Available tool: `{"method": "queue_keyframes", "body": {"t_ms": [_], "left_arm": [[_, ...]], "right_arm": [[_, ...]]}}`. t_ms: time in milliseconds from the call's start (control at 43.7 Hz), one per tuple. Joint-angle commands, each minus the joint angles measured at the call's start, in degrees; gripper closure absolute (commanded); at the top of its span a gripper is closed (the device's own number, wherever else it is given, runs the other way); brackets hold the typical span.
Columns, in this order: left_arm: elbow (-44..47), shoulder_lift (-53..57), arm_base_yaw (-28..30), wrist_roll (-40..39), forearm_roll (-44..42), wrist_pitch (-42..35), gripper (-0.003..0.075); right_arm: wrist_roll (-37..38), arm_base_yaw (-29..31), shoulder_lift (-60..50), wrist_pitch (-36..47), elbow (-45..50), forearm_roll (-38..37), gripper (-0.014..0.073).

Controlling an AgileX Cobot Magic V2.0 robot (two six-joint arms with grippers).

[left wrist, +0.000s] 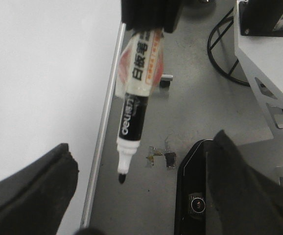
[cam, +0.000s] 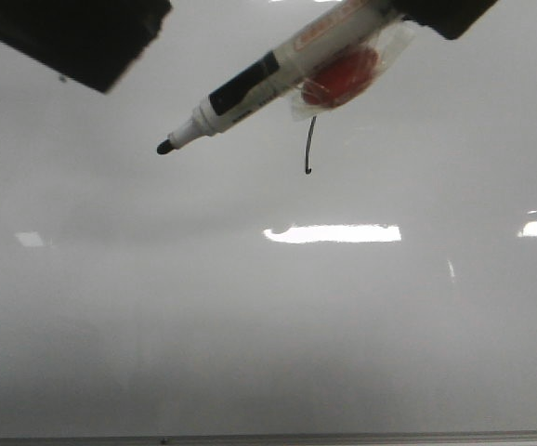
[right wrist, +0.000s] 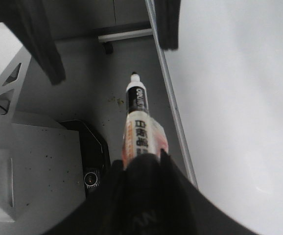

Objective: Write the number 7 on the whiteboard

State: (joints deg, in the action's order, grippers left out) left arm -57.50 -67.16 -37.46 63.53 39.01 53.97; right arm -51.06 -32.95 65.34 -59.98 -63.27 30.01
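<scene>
One board, the whiteboard [cam: 250, 325], glossy pale grey-white, fills the front view; bright rectangular glare patches lie across its middle band, and a thin grey frame strip runs along its near edge. One marker [cam: 250, 88], white body with black collar and black tip, cap off, held slanting in the air near the far edge, its tip off the surface. Clear tape with a red patch [cam: 343, 76] wraps its barrel. One black stroke, the number 7 [cam: 309, 149]: only the lower stem and hooked foot show, just below the tape, toward the far edge and right of centre; its top bar is hidden behind the marker. Right gripper [right wrist: 141, 169]: fingers pressed together on the marker's rear barrel. Left gripper [left wrist: 141, 196]: fingers spread apart, nothing between them, the marker tip showing in the gap beyond. The wrist views alone show the grey floor [left wrist: 195, 107] beside the board's metal edge, a black cable loop [left wrist: 224, 54], a white metal stand [left wrist: 264, 73] and a black device [left wrist: 190, 196] on the floor. Near and middle stretches of the board bear no marks.
</scene>
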Motion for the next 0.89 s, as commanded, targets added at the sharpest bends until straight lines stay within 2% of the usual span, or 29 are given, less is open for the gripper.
{"method": "queue_keyframes", "body": {"t_ms": [0,229,320,412,617,709,869], "left_arm": [[-2.00,-1.24,-2.62,0.18,3.09,-4.21,0.0188],[-2.00,-5.47,-6.10,0.99,3.09,-8.00,0.0189],[-2.00,-5.87,-7.07,1.88,3.20,-8.29,0.0215],[-2.00,-5.87,-7.33,1.88,3.09,-8.87,0.0292],[-2.00,-5.87,-7.33,1.88,-0.76,-8.75,0.0523],[-2.00,-5.87,-7.33,1.88,-1.17,-9.22,0.0591],[-2.00,-5.87,-7.33,1.88,-1.17,-9.31,0.0661]], "right_arm": [[-0.90,0.02,-1.45,1.50,-1.59,2.80,0.0659],[-0.90,0.02,-1.45,1.50,-1.59,2.80,0.0659],[-0.90,0.02,-1.45,1.50,-1.59,2.80,0.0659],[-0.90,0.02,-1.45,1.44,-1.59,2.77,0.0659],[-0.90,0.02,-1.45,0.41,-1.59,2.77,0.0659],[-0.90,0.02,-1.45,0.24,-1.59,2.77,0.0659],[-0.90,0.02,-1.45,0.18,-1.59,2.77,0.0653]]}}
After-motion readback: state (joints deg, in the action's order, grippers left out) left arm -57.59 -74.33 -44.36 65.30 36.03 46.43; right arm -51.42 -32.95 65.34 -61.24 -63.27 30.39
